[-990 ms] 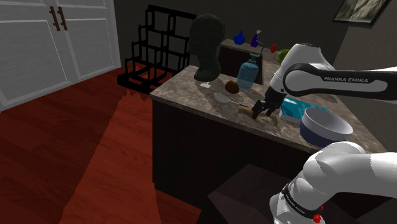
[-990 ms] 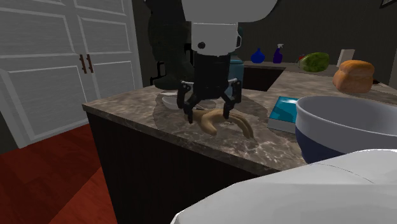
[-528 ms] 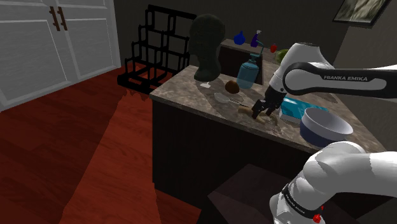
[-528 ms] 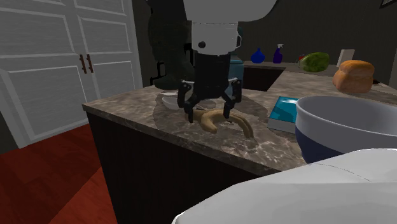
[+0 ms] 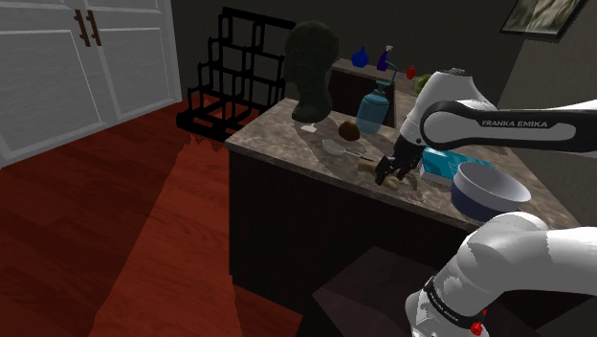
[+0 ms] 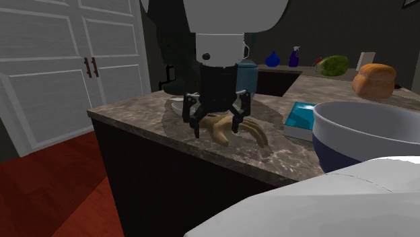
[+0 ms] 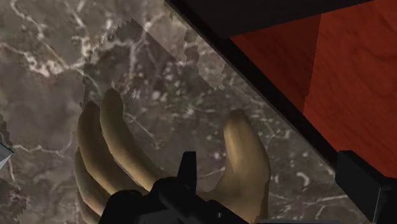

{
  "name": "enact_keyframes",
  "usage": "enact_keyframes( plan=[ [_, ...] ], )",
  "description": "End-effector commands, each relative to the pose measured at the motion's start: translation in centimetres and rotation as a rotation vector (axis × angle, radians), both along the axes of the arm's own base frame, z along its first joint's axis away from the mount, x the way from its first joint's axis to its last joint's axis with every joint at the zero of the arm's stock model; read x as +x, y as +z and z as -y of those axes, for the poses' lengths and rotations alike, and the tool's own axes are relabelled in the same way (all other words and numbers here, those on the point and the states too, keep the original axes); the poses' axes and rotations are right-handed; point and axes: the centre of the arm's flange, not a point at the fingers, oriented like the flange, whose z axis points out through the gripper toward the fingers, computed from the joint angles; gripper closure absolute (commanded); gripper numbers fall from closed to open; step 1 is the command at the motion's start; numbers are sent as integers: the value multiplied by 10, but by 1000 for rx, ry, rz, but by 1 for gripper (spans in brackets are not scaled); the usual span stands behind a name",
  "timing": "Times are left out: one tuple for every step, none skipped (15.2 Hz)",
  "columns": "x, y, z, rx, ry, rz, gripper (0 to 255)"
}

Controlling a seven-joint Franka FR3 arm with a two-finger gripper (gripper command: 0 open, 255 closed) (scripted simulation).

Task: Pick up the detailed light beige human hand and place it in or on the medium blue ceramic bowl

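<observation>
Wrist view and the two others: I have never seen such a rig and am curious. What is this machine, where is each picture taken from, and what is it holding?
It is a white robot arm on a stand, with a black two-fingered pincer, all drawn by a simulator. The shoulder view looks down from beside the stand. The second exterior view looks across the marble-patterned counter. The wrist view comes from a camera on the arm's end and looks along the pincer. On the counter lie a beige model hand, a flat teal box and a blue bowl that is white inside. Nothing is held yet: the pincer stands open, low over the model hand, with one finger between its thumb and fingers and the other out beyond the thumb.
</observation>
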Motion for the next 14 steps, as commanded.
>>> enact_keyframes(
  plan=[
    [1,-17,1,4,0,18,255],
    [3,-17,4,4,0,18,255],
    [4,-15,5,4,0,18,255],
    [-2,-16,11,5,1,18,255],
    [-2,-11,11,5,1,18,255],
    [-2,-6,11,5,1,18,255],
    [-2,0,11,5,1,18,255],
    [-2,5,11,5,1,18,255],
    [-2,10,11,5,1,18,255],
    [-2,16,11,5,1,18,255],
    [-2,21,11,5,1,18,255],
    [-2,26,11,5,1,18,255],
    [-2,31,11,5,1,18,255],
    [-2,37,11,5,1,18,255]
  ],
)
